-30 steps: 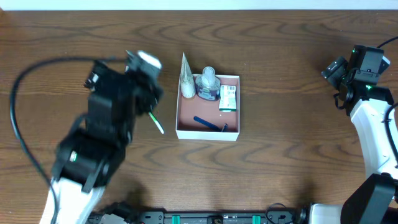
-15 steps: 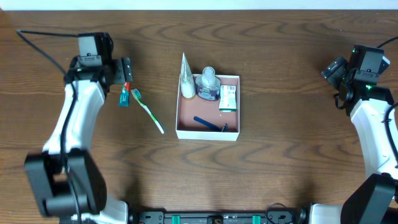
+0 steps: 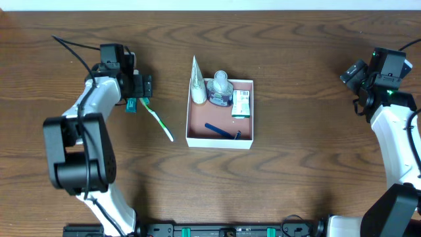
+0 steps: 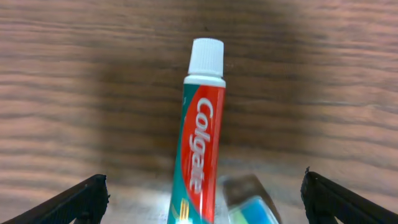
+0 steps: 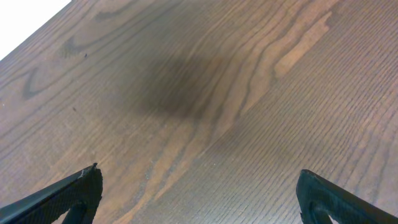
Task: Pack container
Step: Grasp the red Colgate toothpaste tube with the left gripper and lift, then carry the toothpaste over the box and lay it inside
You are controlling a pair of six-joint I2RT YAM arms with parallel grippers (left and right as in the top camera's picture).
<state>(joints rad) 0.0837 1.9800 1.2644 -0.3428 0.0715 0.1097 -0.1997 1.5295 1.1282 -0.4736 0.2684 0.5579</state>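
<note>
Container: the container sits at mid-worktop, open side up, well to the right of the left arm.
Already inside: a white cone-shaped tube, a small bottle and a green-and-white packet along the far side; a dark blue stick-like item on the near floor.
Left out: a toothpaste tube and a toothbrush lie on the worktop, left of the container, with the brush head just beside the tube's tail.
Left hand: the left hand is spread wide and holds nothing; it hovers over the toothpaste tube, a finger on either side of it.
Right hand: the right hand is spread wide with nothing in it, over bare wood at the far right.
Step in hand: likely lining up to pick the toothpaste tube.
Next move calls for: coming down, pinching across the tube's body without catching the brush head, then carrying it right to the free floor of the container.
</note>
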